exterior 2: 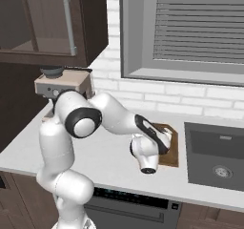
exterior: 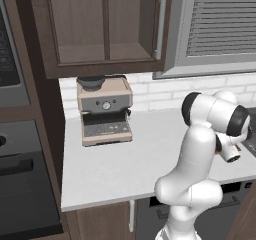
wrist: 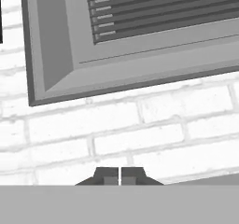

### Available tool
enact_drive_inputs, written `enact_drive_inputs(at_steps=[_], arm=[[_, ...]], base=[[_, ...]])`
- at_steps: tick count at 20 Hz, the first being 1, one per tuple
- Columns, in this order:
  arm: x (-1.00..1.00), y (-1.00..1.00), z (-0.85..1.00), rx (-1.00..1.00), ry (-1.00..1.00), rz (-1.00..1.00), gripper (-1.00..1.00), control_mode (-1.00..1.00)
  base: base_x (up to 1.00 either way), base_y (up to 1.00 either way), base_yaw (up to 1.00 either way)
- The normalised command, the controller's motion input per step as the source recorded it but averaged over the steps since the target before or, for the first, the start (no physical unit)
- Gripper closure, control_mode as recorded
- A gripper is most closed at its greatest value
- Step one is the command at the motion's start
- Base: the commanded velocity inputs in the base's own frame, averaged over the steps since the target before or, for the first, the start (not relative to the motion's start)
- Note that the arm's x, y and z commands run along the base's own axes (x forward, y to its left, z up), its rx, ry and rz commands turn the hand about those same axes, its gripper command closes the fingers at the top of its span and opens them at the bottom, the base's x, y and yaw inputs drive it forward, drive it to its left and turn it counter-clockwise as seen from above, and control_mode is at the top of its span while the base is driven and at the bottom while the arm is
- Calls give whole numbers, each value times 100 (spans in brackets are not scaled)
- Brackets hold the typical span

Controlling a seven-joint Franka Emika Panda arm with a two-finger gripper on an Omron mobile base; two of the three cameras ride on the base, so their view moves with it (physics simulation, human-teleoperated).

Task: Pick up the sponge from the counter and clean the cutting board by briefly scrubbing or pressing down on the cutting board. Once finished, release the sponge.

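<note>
The fingertips of my gripper [wrist: 120, 177] stand pressed together in the hand view, shut with nothing visible between them. They point level at the white brick wall under the window. The arm folds low over the grey-white counter [exterior 2: 107, 163], and its wrist hangs above the brown cutting board [exterior 2: 172, 146] and covers the board's left part. The board lies just left of the sink. The sponge is hidden or out of view. From the left base view the arm's elbow and wrist sit at the counter's [exterior: 125, 156] right end.
A tan coffee machine [exterior: 105, 111] [exterior 2: 62, 87] stands at the back left against the wall. A dark sink [exterior 2: 217, 161] is set into the counter on the right. Upper cabinets [exterior: 105, 24] hang over the machine, and a blinded window [exterior 2: 190, 27] is above the sink.
</note>
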Motion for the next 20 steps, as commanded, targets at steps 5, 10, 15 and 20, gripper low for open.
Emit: enact_drive_inputs(at_steps=[5,10,15,20], arm=[[-62,-3,100,15,-24,0,100,-100],[-79,-19,100,5,-10,0,100,-100],[-74,-14,100,-12,-19,0,100,-100],[-88,-2,100,-19,-3,1,100,-100]], base=[[0,0,0],[0,0,0],[0,0,0],[0,0,0]])
